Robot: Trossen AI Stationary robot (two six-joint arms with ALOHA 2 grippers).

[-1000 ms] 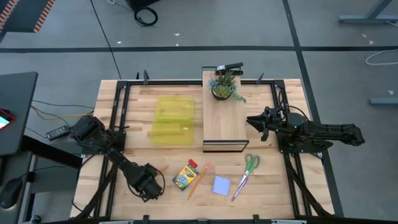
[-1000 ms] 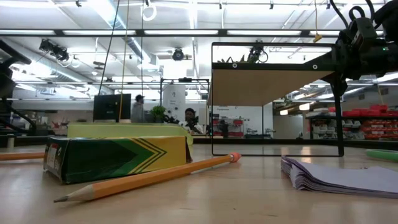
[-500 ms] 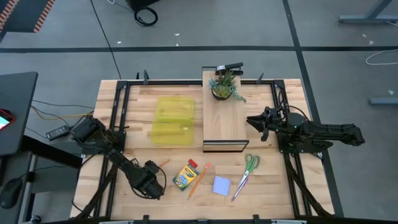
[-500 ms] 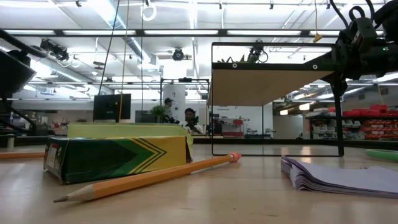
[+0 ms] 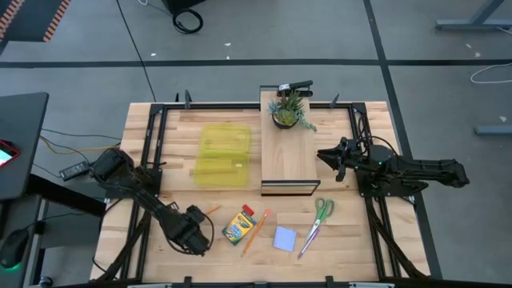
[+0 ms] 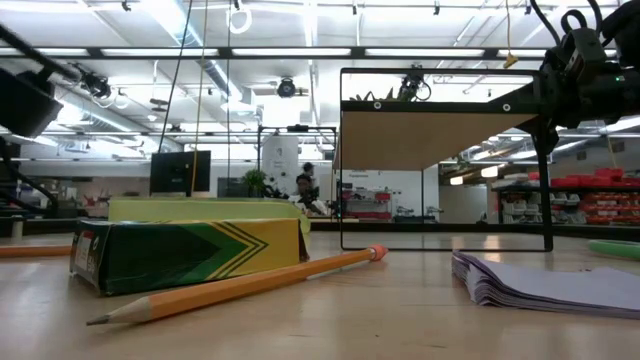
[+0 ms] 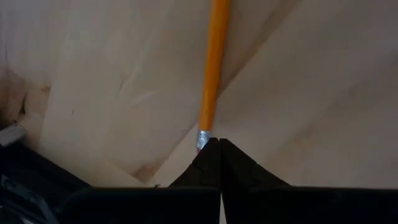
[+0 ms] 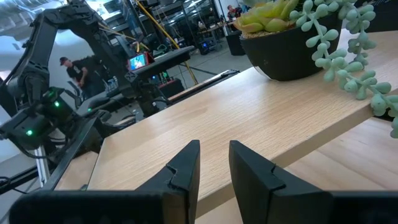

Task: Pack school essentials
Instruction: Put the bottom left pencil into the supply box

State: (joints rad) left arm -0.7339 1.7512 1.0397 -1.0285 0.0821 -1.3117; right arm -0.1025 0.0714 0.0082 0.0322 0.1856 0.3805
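My left gripper (image 5: 201,218) is low over the near left of the table, shut just above one orange pencil (image 7: 211,68), which points away toward the crayon box. The yellow-green crayon box (image 5: 238,225) lies flat to its right. Then come the second orange pencil (image 5: 254,232), the light blue sticky-note pad (image 5: 285,238) and the green-handled scissors (image 5: 318,218), all flat on the table. My right gripper (image 5: 322,155) hovers open at the right edge of the wooden riser, touching nothing. My left gripper holds nothing; the tips of its two shut fingers are over the pencil's eraser end. The fingers are above the pencil, which runs straight out ahead of them. The eraser itself is mostly hidden beneath the fingertips. The pencil (image 6: 30,250) lies level, low at the table top.
A translucent yellow case (image 5: 222,154) lies on the far left half of the table. A wooden riser (image 5: 286,164) on a black frame stands mid-table, with a potted plant (image 5: 290,112) on its far end. Bare wood lies along the near edge. People show in the room beyond.
My left arm has risen a little and drawn slightly toward the far edge, as the low view shows its dark body higher at the left. The other items have stayed where they were.
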